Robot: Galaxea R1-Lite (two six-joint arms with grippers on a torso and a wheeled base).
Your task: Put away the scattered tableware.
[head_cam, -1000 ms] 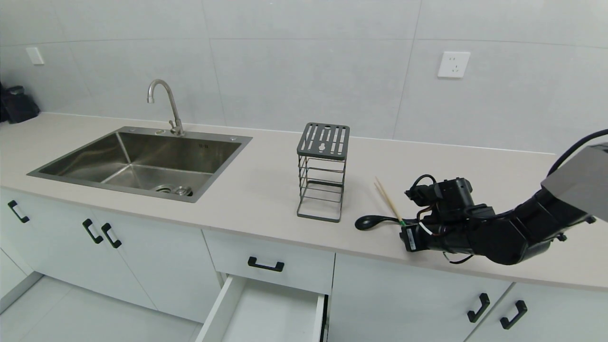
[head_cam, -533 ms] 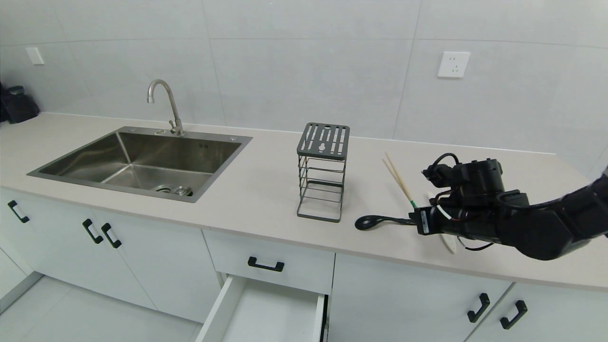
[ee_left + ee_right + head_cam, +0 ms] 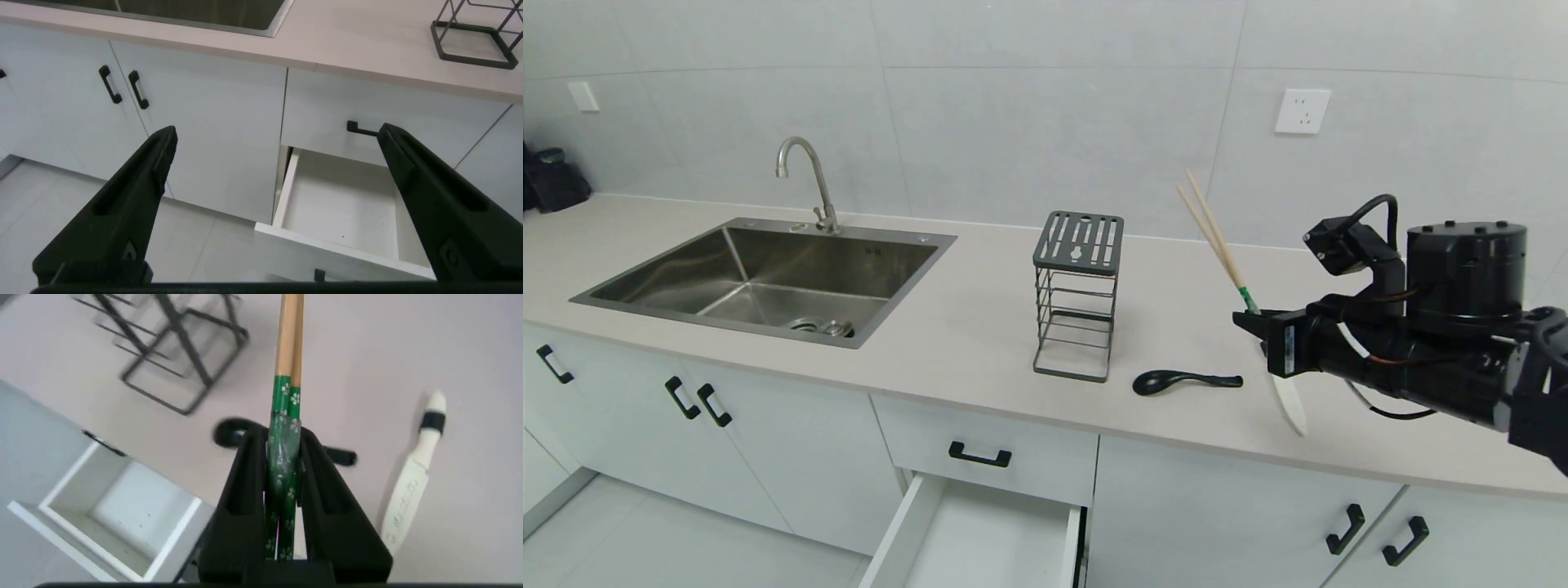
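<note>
The right tool [image 3: 1258, 320] is pinching the chopsticks [image 3: 1218, 238] by their green ends, tilted high above the counter [image 3: 964, 318] right of the rack [image 3: 1079, 238], so they are risking pivoting loose or clipping it.

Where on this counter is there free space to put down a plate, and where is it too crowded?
Free: the counter between the sink and the wire rack, and the strip behind the rack. Crowded: right of the rack near the front edge, where the black spoon and white utensil lie by the right end effector gripping chopsticks.
</note>
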